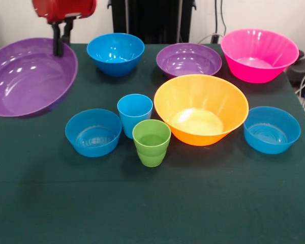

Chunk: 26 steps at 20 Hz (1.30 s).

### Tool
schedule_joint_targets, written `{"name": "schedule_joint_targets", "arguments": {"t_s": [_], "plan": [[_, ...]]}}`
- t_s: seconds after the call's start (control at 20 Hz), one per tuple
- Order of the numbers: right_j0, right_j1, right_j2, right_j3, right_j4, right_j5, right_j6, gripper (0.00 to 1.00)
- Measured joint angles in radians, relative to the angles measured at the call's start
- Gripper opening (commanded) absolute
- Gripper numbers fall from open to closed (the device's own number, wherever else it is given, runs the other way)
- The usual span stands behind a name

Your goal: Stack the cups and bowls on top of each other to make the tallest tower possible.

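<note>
Green cloth covers the surface. Nearest stands the green cup, the light blue cup just behind it, beside the orange bowl. Farther back and to the left, the jaws grip the rim of a tilted purple bowl, held above the cloth.

The robot's arm comes down from the top of the picture on the left side. Its end part is red and rounded, and only the bottom of it shows. Below the red part hangs the black gripper. Two thin black fingers point straight down, close together. They pinch the far rim of a wide purple bowl, which hangs tilted below the gripper, off the table.
</note>
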Motion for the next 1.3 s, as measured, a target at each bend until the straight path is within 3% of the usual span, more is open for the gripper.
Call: {"name": "schedule_joint_targets", "arguments": {"t_s": [0.55, 1.05, 1.3], "plan": [[0.095, -0.056, -0.001, 0.029, 0.064, -0.055, 0.003, 0.00], [0.186, -0.060, -0.031, 0.036, 0.067, -0.109, 0.036, 0.00], [0.240, -0.061, -0.074, 0.042, 0.067, -0.164, 0.099, 0.00]]}}
